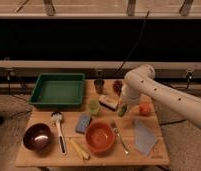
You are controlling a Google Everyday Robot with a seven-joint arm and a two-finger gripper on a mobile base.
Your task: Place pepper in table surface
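Observation:
The pepper (123,110), small and dark green, shows low over the wooden table surface (109,158), between a pale packet and a round orange-red fruit. My gripper (124,103) points down right above it, at the end of the white arm that reaches in from the right. I cannot tell whether the gripper touches the pepper or whether the pepper rests on the wood.
A green tray (58,90) fills the back left. A pale green cup (94,106), packet (109,102) and orange-red fruit (145,108) crowd the pepper. In front lie an orange bowl (100,137), fork (120,138), blue sponge (84,123), grey cloth (144,135) and dark bowl (38,137).

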